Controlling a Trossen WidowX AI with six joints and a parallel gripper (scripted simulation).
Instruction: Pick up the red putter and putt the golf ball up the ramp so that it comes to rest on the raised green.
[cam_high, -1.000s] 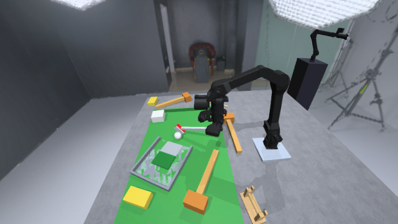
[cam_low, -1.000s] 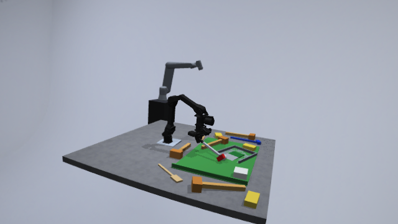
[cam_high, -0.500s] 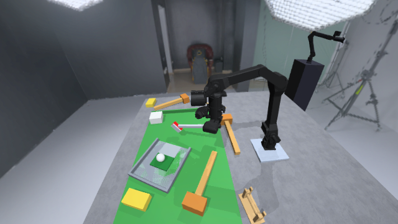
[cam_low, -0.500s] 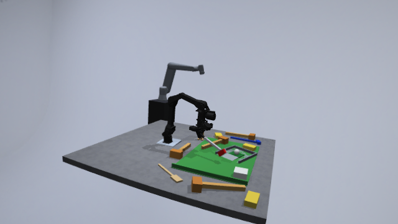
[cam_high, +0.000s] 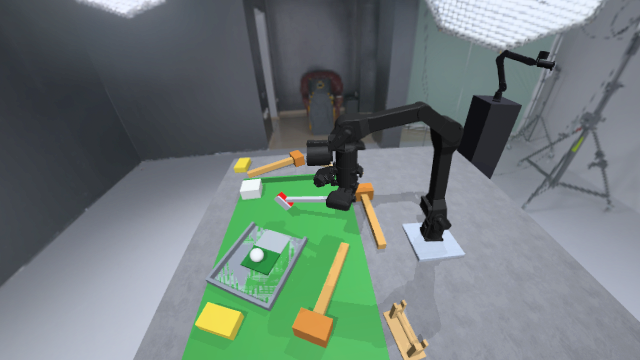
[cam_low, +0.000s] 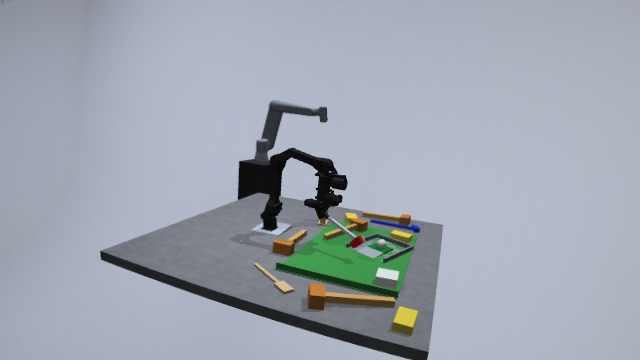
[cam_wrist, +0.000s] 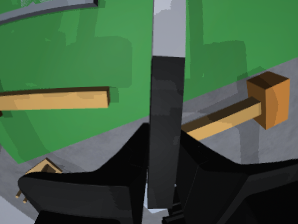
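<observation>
My gripper (cam_high: 339, 201) (cam_low: 323, 218) (cam_wrist: 156, 128) is shut on the dark grip of the red putter. The putter's grey shaft (cam_high: 306, 198) (cam_low: 342, 229) (cam_wrist: 169, 10) runs out low over the green mat (cam_high: 305, 275) to the red head (cam_high: 282, 198) (cam_low: 357, 242). The white golf ball (cam_high: 257, 254) (cam_low: 382, 243) sits on the dark raised green (cam_high: 265, 263), right by the top of the pale grey ramp (cam_high: 272, 240). Both lie inside a grey walled frame (cam_high: 239, 294). The putter head is apart from the ball, beyond the ramp's foot.
Orange mallets lie on the mat (cam_high: 316, 299), and on the table by the gripper (cam_high: 373, 217) and at the back (cam_high: 277, 164). There are yellow blocks (cam_high: 220, 320) (cam_high: 242, 164), a white block (cam_high: 251, 188), a wooden stand (cam_high: 406, 332) and a blue putter (cam_low: 395, 226). The arm's base (cam_high: 433, 240) stands to the right.
</observation>
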